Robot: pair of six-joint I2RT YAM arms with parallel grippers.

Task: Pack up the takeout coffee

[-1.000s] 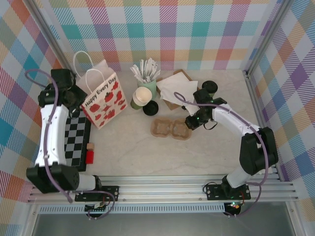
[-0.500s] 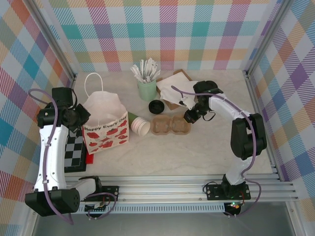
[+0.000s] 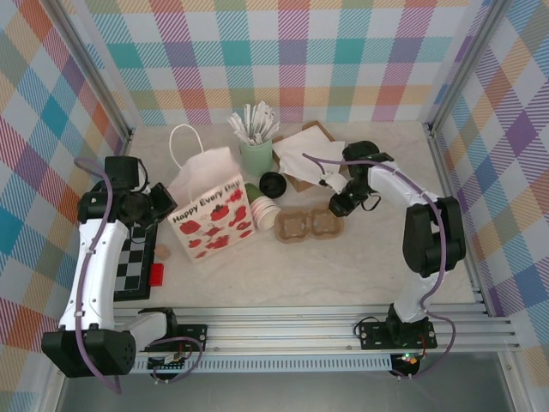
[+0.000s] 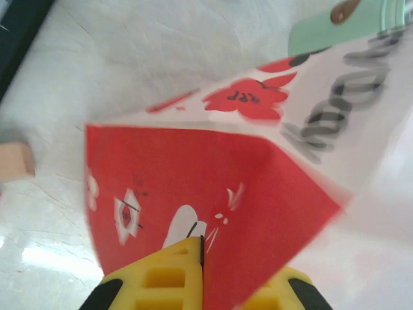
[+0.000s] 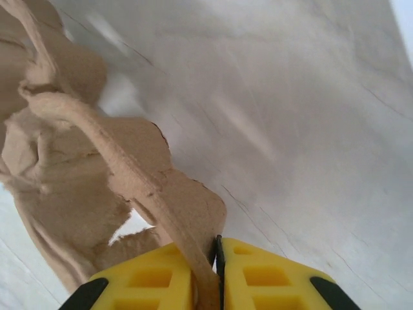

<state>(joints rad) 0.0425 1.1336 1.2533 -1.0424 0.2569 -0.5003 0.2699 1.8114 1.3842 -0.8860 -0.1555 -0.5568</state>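
Note:
Seen from above, a loose round black lid (image 3: 273,183) lies between the pale green cup of sticks (image 3: 256,156) and the brown cardboard cup tray (image 3: 307,226); the takeout coffee is hidden under my right arm. My right gripper (image 3: 340,206) (image 5: 216,248) is shut on the tray's (image 5: 84,161) right rim, which runs up between the yellow fingers. My left gripper (image 3: 159,206) (image 4: 202,244) is shut on the red side panel of the "Happy Every Day" paper bag (image 3: 210,215) (image 4: 213,187). The bag stands open-topped and tilted, left of the coffee.
A tipped stack of cream cups (image 3: 262,211) lies between bag and tray. White napkins (image 3: 307,153) lie at the back. A checkerboard (image 3: 129,266), a red block (image 3: 155,273) and a wooden cube (image 3: 159,251) (image 4: 16,161) sit at the left. Metal rails border both sides.
The left gripper has dragged the bag right and toward the back, pushing the tipped cups along. The tray has shifted slightly right with the right gripper.

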